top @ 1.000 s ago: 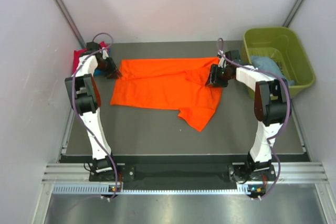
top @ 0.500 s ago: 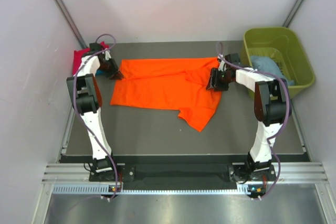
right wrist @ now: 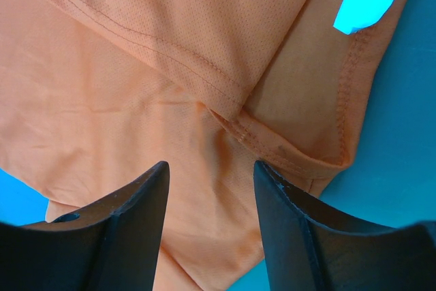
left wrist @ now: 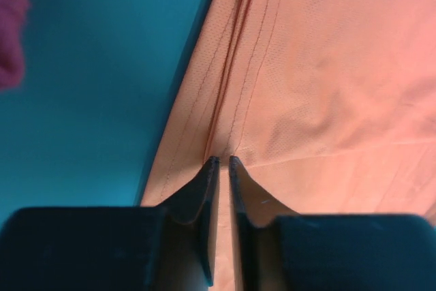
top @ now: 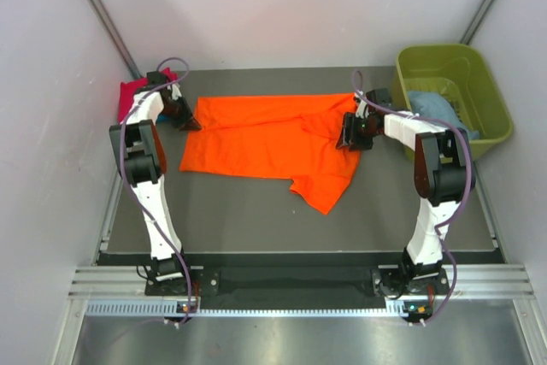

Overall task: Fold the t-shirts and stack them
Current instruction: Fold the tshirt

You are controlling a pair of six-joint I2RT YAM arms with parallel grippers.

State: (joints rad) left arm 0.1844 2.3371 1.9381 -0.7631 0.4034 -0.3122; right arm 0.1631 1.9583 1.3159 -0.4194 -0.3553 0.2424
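Observation:
The orange t-shirt (top: 265, 138) lies spread across the far half of the table, its lower right part bunched toward the front. My left gripper (top: 190, 124) is at its left edge. In the left wrist view its jaws (left wrist: 222, 160) stand almost together, pinching a stitched fold of the orange cloth (left wrist: 320, 66). My right gripper (top: 346, 141) hangs over the shirt's right end. Its jaws (right wrist: 211, 167) are wide apart just above the cloth (right wrist: 136, 66), near the ribbed collar (right wrist: 300, 148). A crimson-pink t-shirt (top: 131, 91) sits in the far left corner. A light blue t-shirt (top: 432, 107) lies in the tub.
The olive-green tub (top: 444, 51) stands at the far right, just right of the right arm. White walls close in the table (top: 239, 211) on both sides and at the back. The crimson-pink cloth (left wrist: 12, 18) shows at the left wrist view's upper left edge.
The left gripper's jaws have closed down onto the shirt's left edge. The right gripper has shifted slightly toward the front over the collar area and stays open. The shirt has not moved.

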